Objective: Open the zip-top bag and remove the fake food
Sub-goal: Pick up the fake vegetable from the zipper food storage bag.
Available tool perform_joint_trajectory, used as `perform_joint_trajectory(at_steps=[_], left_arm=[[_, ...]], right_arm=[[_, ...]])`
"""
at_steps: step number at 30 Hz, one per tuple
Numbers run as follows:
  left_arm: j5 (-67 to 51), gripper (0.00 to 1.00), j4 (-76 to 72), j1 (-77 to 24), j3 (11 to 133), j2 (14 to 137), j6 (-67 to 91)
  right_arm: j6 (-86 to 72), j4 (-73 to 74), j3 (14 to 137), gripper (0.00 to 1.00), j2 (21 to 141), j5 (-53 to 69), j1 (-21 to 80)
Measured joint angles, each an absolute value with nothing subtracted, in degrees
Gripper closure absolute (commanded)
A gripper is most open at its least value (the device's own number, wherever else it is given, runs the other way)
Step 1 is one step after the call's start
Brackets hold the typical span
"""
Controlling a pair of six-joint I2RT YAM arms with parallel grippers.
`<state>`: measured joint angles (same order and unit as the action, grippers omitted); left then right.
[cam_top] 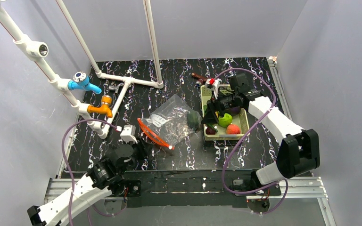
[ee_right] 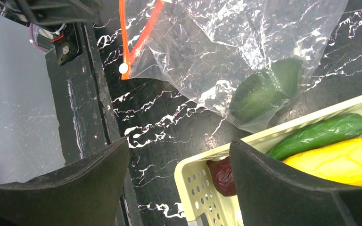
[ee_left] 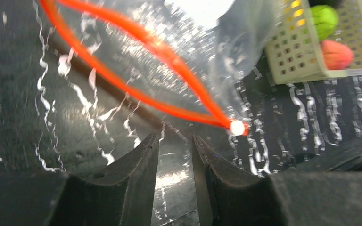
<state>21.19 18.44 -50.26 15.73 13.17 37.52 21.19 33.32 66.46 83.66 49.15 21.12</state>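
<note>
- Your zip-top bag (cam_top: 172,120) lies flat near the middle of the bench (cam_top: 179,160), crinkled and clear.
- Its red-orange zipper strip (cam_top: 153,133) sits at the bag's 7 o'clock end. In the left wrist view the two halves bow apart, so the mouth gapes, and they meet at a white slider (ee_left: 237,127).
- Of the fake food, only one dark green piece (ee_right: 264,92) shows inside the bag, pressed against its 3 o'clock edge, just beside the basket (cam_top: 224,137).
- The yellow-green perforated basket stands at 3 o'clock from the bag. It holds a cucumber (ee_right: 320,134), a yellow piece (ee_right: 344,160), a dark red piece (ee_right: 222,175), a green round fruit (cam_top: 225,119) and a red-orange tomato (cam_top: 233,128).
- Your left pincer (ee_left: 175,139) is low over the bench at 7 o'clock from the bag. Its fingers stand a little apart with only bench showing between them. The zipper strip and slider lie just past the tips, at their 1 o'clock, not between them.
- Your right pincer (ee_right: 178,146) hangs over the basket's 9 o'clock rim with its fingers spread wide and nothing gripped. The bench and the basket corner show through the gap.
- A brown object (cam_top: 199,76) lies at 11 o'clock from the basket, near the far edge of the bench.
</note>
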Motion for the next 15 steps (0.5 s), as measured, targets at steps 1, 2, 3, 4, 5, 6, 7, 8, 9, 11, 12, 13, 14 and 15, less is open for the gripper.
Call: perform_joint_trajectory(at_steps=[1, 2, 3, 4, 5, 6, 7, 8, 9, 11, 12, 13, 14, 15], left_arm=[[21.8, 0.71, 18.1, -50.2, 14.5, 14.1, 38.9], [22.3, 0.7, 17.4, -50.2, 13.1, 15.2, 40.2], [22.7, 0.7, 16.4, -50.2, 12.0, 16.1, 41.1], [23.4, 0.7, 14.7, -50.0, 10.7, 17.3, 42.1], [23.9, 0.7, 12.7, -49.8, 9.3, 18.7, 43.1], [24.1, 0.7, 10.6, -49.3, 8.2, 20.2, 43.9], [24.0, 0.7, 8.2, -48.3, 7.3, 21.8, 44.7], [23.3, 0.7, 5.8, -46.8, 6.7, 23.4, 45.2], [22.2, 0.7, 3.4, -45.0, 6.4, 24.9, 45.7], [18.3, 0.7, -2.5, -39.3, 6.2, 28.8, 46.8], [16.0, 0.69, -5.8, -36.4, 6.2, 30.8, 47.4], [13.9, 0.69, -9.0, -33.7, 6.2, 32.8, 48.0], [11.7, 0.68, -12.4, -31.4, 6.2, 35.1, 48.7], [10.0, 0.68, -15.0, -29.9, 6.2, 37.3, 49.1]], right_arm=[[21.2, 33.3, 66.7, 0.16, 83.8, 49.1, 21.4], [21.2, 33.3, 67.0, 0.16, 83.9, 49.0, 21.7], [21.2, 33.3, 67.4, 0.16, 84.1, 48.9, 22.2], [21.2, 33.3, 67.8, 0.16, 84.3, 48.9, 22.7], [21.2, 33.3, 68.2, 0.16, 84.6, 48.9, 23.1], [21.2, 33.3, 68.8, 0.16, 84.9, 48.9, 23.7], [21.2, 33.3, 69.4, 0.16, 85.4, 48.9, 24.3], [21.2, 33.3, 70.0, 0.16, 85.8, 49.0, 24.7], [21.2, 33.4, 70.5, 0.16, 86.3, 49.0, 25.1], [21.2, 33.4, 71.3, 0.16, 87.3, 49.0, 25.7], [19.6, 33.4, 71.6, 0.16, 87.9, 49.0, 25.9], [19.7, 33.5, 72.1, 0.16, 88.6, 49.0, 26.0], [20.0, 33.6, 72.5, 0.16, 89.3, 49.0, 26.3], [20.3, 33.8, 72.9, 0.16, 90.0, 48.9, 26.5]])
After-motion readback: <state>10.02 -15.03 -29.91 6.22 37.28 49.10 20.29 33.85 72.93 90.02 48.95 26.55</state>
